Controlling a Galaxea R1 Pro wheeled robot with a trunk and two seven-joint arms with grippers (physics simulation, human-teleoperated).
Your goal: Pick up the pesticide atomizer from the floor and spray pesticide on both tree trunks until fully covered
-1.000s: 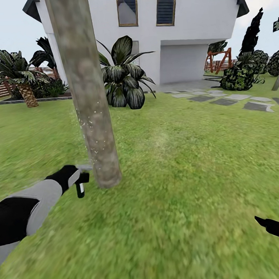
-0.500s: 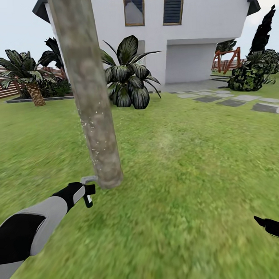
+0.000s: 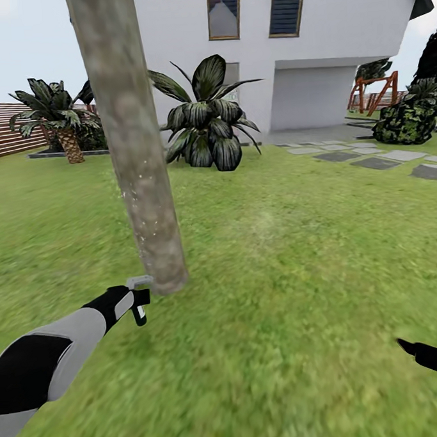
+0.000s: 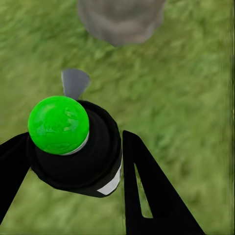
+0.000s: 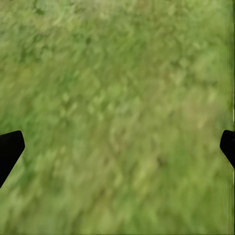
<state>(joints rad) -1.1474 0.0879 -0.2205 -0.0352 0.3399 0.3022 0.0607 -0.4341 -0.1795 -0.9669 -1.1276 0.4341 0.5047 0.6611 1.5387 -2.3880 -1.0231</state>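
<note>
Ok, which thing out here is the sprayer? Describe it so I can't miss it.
Find the thick pale tree trunk on the lawn in front of the white house. At its base, the left claw grips the sprayer: small, dark, pistol-shaped, with a green ball on top.

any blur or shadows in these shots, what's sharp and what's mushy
Head view: flat even light, no cast shadow under the tree trunk; house crisp, nearer lawn smeared. Left wrist view: sprayer in the left pincer sharp, grass and trunk base soft. Right wrist view: blurry grass between the right pincer's dark tips.
</note>
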